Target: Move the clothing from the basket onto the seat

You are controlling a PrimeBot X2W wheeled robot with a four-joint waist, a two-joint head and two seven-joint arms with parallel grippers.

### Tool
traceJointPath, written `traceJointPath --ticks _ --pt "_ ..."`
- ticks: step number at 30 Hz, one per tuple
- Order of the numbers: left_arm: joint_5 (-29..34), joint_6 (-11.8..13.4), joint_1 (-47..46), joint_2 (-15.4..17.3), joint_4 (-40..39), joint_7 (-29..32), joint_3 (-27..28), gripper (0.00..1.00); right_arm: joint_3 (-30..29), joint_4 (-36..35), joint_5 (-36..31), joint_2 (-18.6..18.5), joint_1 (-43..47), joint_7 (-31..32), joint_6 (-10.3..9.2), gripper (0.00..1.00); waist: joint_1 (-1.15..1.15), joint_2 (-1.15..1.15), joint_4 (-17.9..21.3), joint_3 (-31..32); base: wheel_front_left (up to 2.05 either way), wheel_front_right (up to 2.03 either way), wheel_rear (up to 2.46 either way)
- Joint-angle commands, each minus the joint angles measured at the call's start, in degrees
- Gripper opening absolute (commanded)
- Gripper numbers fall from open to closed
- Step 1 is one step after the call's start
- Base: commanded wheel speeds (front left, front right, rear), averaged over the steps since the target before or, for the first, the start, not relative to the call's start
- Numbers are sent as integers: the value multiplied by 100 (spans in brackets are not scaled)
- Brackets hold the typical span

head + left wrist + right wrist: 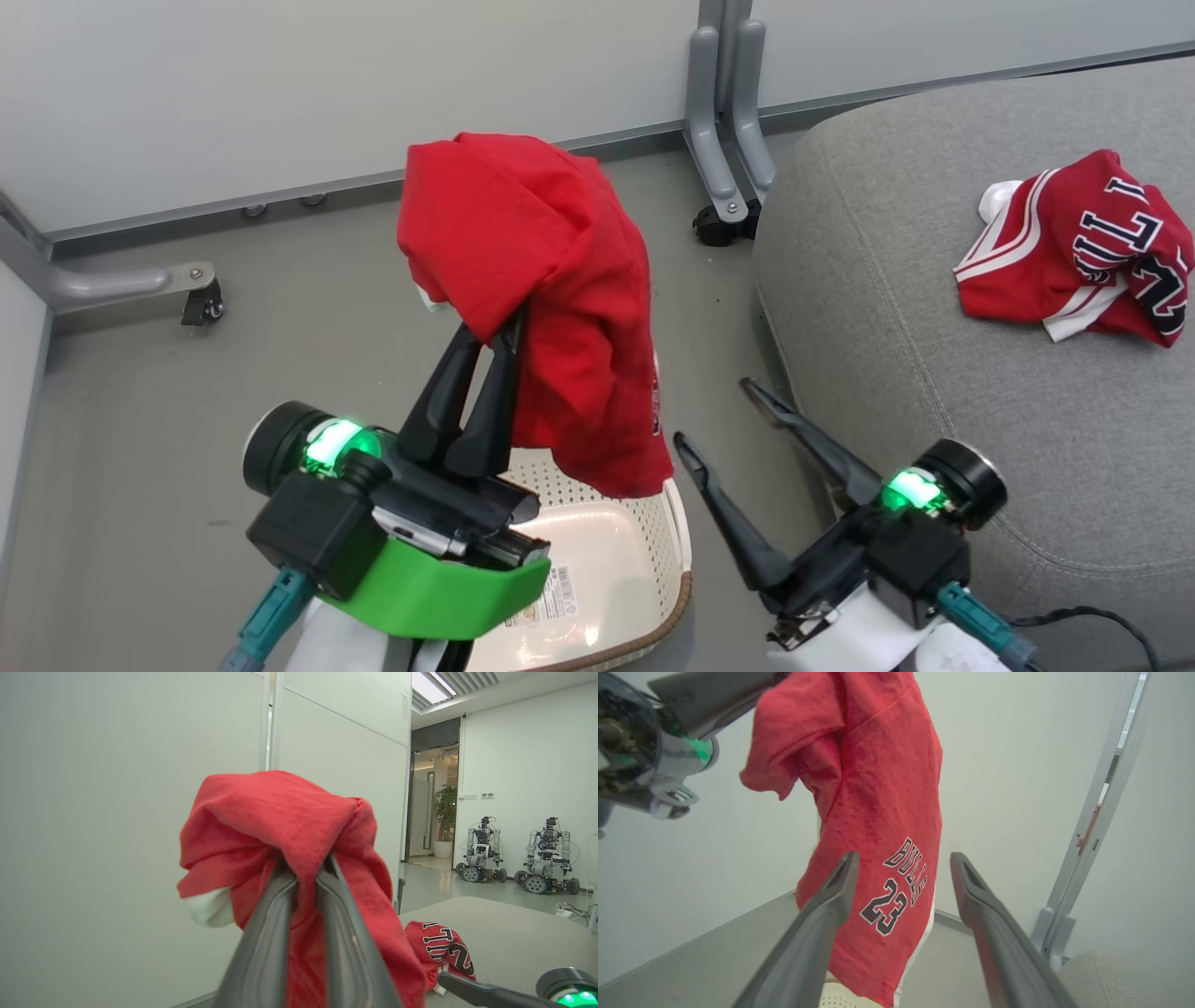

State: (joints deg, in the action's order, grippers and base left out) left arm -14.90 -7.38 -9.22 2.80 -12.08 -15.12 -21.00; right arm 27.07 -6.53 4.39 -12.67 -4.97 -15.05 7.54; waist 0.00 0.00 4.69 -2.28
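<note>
Red garment (551, 280), likely soft, light, floppy: pinched at bunched fold by left gripper (492, 334), dangling over basket (677, 579) at six o'clock; right gripper (714, 411) spread wide, empty, four o'clock.

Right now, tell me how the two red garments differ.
The held garment hangs from the shut left gripper above the basket; the striped jersey lies on the seat. The held garment drapes long; the striped jersey is bunched. The striped jersey shows white stripes; the held garment looks mostly plain. Both are red with dark lettering.
</note>
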Motion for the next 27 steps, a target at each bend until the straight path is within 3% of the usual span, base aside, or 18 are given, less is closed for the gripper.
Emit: traceJointPath --ticks 1,9,27 --pt "-62 -15 -94 19 10 -2 -51 0 106 28 -5 -2 -102 -19 -10 100 0 0 -27 1 0 0 0" --pt "-129 -15 -155 19 23 -2 -268 0 426 317 -51 146 -395 -19 -10 100 0 0 -162 17 0 0 0" --pt "-252 -15 -68 19 29 -2 -791 0 133 805 -170 575 -574 -19 -10 100 0 0 -388 91 0 0 0"
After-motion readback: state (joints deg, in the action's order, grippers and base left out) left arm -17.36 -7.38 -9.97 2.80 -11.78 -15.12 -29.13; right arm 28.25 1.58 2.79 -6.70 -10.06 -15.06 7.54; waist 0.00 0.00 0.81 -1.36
